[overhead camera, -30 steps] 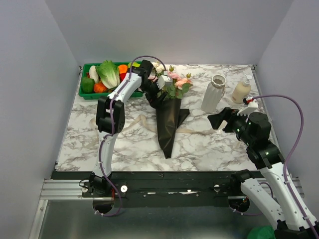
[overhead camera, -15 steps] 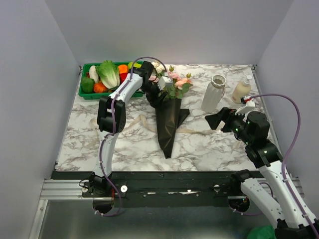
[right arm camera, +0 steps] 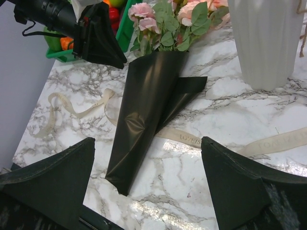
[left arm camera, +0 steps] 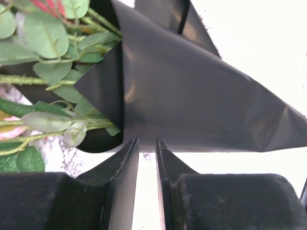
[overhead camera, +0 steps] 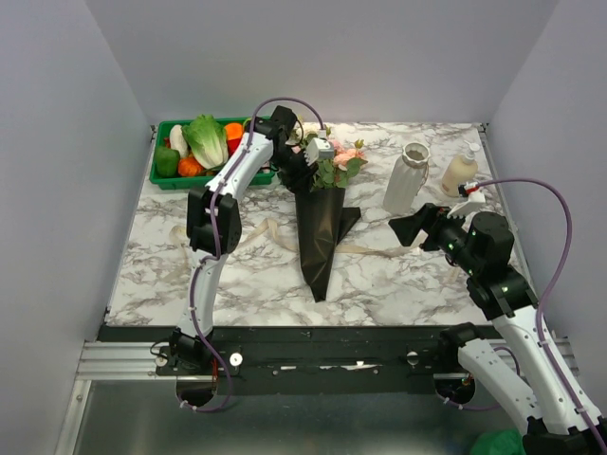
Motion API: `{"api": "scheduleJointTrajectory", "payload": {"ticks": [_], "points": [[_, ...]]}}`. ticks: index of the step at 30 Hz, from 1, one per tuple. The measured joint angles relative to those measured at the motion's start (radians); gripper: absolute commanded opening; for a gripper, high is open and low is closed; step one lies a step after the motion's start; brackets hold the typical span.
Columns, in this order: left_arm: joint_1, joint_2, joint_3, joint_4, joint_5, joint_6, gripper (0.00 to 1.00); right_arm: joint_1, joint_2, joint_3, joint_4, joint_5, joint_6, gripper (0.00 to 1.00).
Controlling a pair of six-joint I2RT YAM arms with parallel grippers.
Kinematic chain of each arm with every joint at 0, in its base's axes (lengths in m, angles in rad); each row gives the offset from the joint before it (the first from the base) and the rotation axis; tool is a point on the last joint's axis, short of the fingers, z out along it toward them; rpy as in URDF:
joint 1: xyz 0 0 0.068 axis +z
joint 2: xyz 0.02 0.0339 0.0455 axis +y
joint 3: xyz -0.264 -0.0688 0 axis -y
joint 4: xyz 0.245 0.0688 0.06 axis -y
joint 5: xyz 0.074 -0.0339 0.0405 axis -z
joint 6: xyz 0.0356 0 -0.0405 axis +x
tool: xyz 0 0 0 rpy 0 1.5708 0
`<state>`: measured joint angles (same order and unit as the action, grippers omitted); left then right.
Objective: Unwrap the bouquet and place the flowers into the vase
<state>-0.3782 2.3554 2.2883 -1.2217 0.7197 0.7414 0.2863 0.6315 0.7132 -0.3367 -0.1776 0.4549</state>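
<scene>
Bouquet of pink, peach and cream roses in a dark brown-black paper cone point(overhead camera: 318, 223) is laid flat at the centre of the grey-veined marble tabletop point(overhead camera: 171, 256), tip to 6 o'clock, blooms to 12 o'clock. Cream ribbon point(right arm camera: 182, 136) is seen untied, slack on the tabletop, running from 9 to 3 o'clock under the cone. Tall white ribbed ceramic vase point(overhead camera: 406, 178) is stood upright at 2 o'clock of the cone, apart from it.

Left fingers point(left arm camera: 132, 153) are set at the cone's open rim, at its 11 o'clock. They are drawn narrow, with a slim gap showing. Whether the paper edge is nipped cannot be told. Right fingers point(right arm camera: 72, 163) are spread wide, nothing held, hung at 4 o'clock of the cone, below the vase.

Paper is judged thin, light and slick. It is likely to slide on the marble instead of opening unless pinned. The loose overlapped flap point(right arm camera: 184, 88) at the 3 o'clock side is judged the best hold for peeling.

Long-stemmed artificial roses with green leaves point(right arm camera: 165, 21) are judged light, with springy thin stems and crushable heads. They are best taken at the bunched stems just under the leaves, not by the blooms. The vase is judged breakable and easily tipped, so stems should be fed in from above.
</scene>
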Motion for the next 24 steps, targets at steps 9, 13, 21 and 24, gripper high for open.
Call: {"api": "scheduleJointTrajectory", "payload": {"ticks": [9,13,21,24], "points": [[-0.006,0.009,0.011,-0.011,0.000,0.002,0.61,0.000,-0.002,0.000,0.008,-0.017,-0.001,0.97],[0.010,0.032,0.024,-0.008,0.001,0.007,0.61,0.000,-0.002,0.000,0.017,-0.031,-0.003,0.97],[0.060,0.077,0.027,-0.022,0.040,0.047,0.59,0.000,0.004,-0.004,0.045,-0.073,-0.003,0.96],[0.063,0.087,0.027,-0.057,0.070,0.107,0.56,0.000,0.016,-0.004,0.054,-0.083,-0.004,0.96]]}}
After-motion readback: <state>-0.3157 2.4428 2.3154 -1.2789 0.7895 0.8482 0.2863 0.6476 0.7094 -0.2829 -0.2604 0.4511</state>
